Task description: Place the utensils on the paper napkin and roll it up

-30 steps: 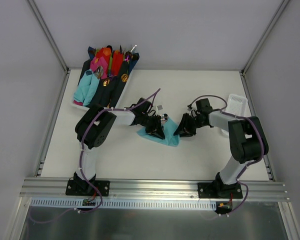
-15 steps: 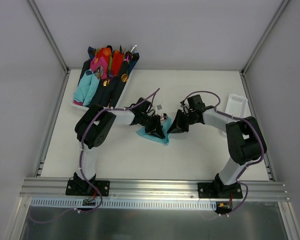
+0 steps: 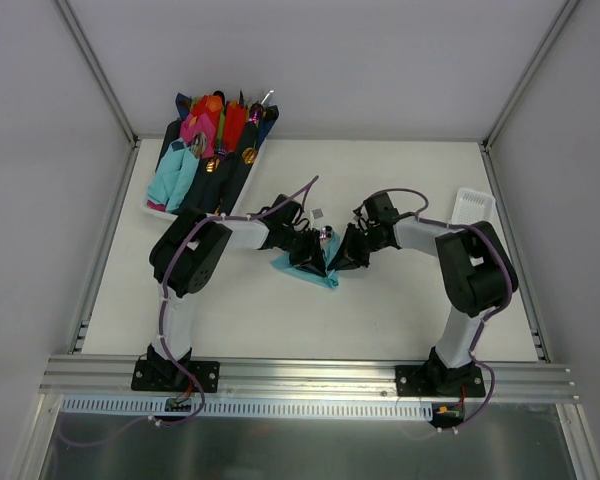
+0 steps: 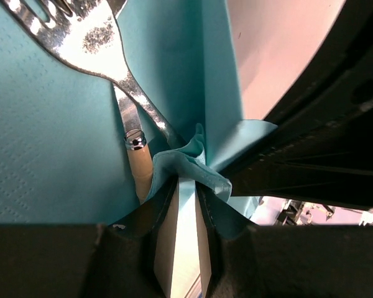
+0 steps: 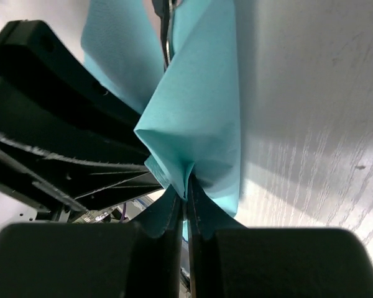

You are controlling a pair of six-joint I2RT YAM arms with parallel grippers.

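Paper napkin lies teal and rumpled at mid-table in the overhead view, with the left gripper and right gripper meeting over it, nearly touching; the white table around them is bare, a tray of coloured napkin bundles and gold cutlery sits at the far left corner, a small white basket at the right edge, and plain pale walls close the cell in. From the left wrist, the fork rests on the napkin, its handle running under a raised fold, beside a pale stem with a metal collar (I cannot tell what it belongs to); the left gripper has its fingers slightly apart around that gathered fold, the other arm's dark body close on the right. From the right wrist, the right gripper is clamped on a peak of the napkin, lifted off the wood-grain table. I judge the placing done and the rolling in hand: next, both pinches should carry the paper over the fork together, gently, since thin paper pulled two ways may tear or slip off the cutlery
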